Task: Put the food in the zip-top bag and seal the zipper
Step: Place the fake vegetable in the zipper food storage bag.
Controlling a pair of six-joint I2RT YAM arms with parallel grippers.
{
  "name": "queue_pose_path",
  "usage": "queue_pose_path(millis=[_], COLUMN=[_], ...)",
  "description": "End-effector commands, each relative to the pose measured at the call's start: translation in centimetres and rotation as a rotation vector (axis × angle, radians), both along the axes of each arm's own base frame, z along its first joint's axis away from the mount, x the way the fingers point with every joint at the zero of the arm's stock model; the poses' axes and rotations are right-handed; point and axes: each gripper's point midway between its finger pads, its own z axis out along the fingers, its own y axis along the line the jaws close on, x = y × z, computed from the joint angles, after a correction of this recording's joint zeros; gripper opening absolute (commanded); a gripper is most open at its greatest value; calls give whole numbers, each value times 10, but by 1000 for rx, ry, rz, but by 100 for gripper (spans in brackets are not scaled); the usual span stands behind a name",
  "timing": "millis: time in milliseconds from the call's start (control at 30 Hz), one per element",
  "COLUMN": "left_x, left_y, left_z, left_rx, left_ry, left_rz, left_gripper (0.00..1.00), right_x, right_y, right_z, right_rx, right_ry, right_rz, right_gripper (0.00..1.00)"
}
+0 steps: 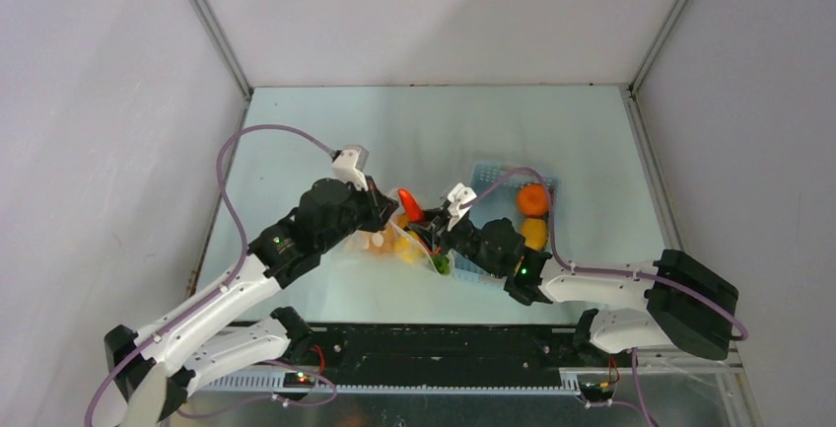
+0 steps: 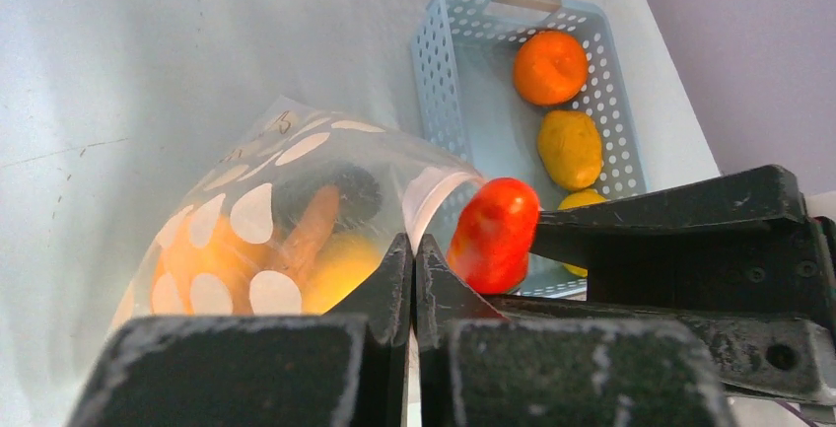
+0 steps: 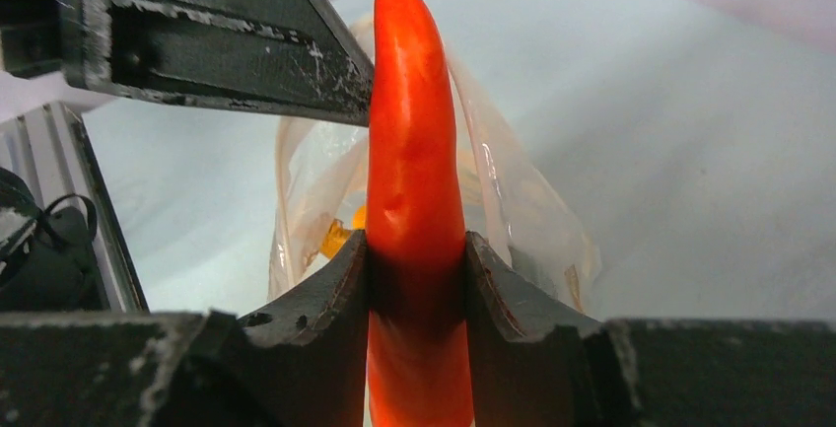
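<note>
My left gripper (image 2: 414, 249) is shut on the rim of the zip-top bag (image 2: 266, 220), pinching it by the white zipper strip (image 2: 432, 198) and holding the mouth up. Inside the dotted bag lie an orange carrot (image 2: 311, 230) and yellow pieces (image 2: 340, 269). Between the fingers of my right gripper (image 3: 416, 245) a long red pepper (image 3: 409, 102) is clamped upright. It hangs just beside the bag's mouth (image 3: 315, 180), tip up. From above, the red pepper (image 1: 409, 205) sits between left gripper (image 1: 384, 212) and right gripper (image 1: 434, 225), over the bag (image 1: 389, 247).
A light blue perforated basket (image 2: 444, 72) stands just right of the bag, holding an orange fruit (image 2: 549, 67) and yellow pieces (image 2: 569, 148). A green piece (image 1: 441, 264) shows under the right wrist. Grey walls close off the table (image 1: 325, 131) on three sides.
</note>
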Motion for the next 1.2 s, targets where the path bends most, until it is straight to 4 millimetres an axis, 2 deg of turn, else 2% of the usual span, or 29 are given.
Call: queue_pose_path(millis=[0, 233, 267, 433, 600, 733, 933, 1033, 1167], left_x=[4, 5, 5, 5, 8, 5, -8, -18, -27], left_y=[-6, -5, -5, -5, 1, -3, -20, -31, -41], left_z=[18, 19, 19, 18, 17, 21, 21, 20, 18], left_rx=[-35, -35, -33, -33, -18, -34, -53, -55, -39], left_ry=[-33, -39, -39, -35, -35, -50, -54, -58, -60], left_rz=[-15, -12, -11, -8, 31, -4, -130, -210, -262], left_gripper=[0, 0, 0, 0, 0, 0, 0, 0, 0], right_x=[0, 7, 6, 5, -5, 1, 18, 21, 26], right_y=[-3, -2, -2, -1, -2, -3, -4, -1, -8], right_z=[-5, -22, -31, -47, -52, -49, -40, -40, -50], right_rx=[-40, -93, -118, -195, -273, -239, -171, -121, -74], right_ry=[98, 206, 235, 276, 237, 281, 478, 591, 769], right_rz=[-23, -65, -65, -37, 34, -5, -156, -189, -263], right_gripper=[3, 1, 0, 0, 0, 0, 0, 0, 0])
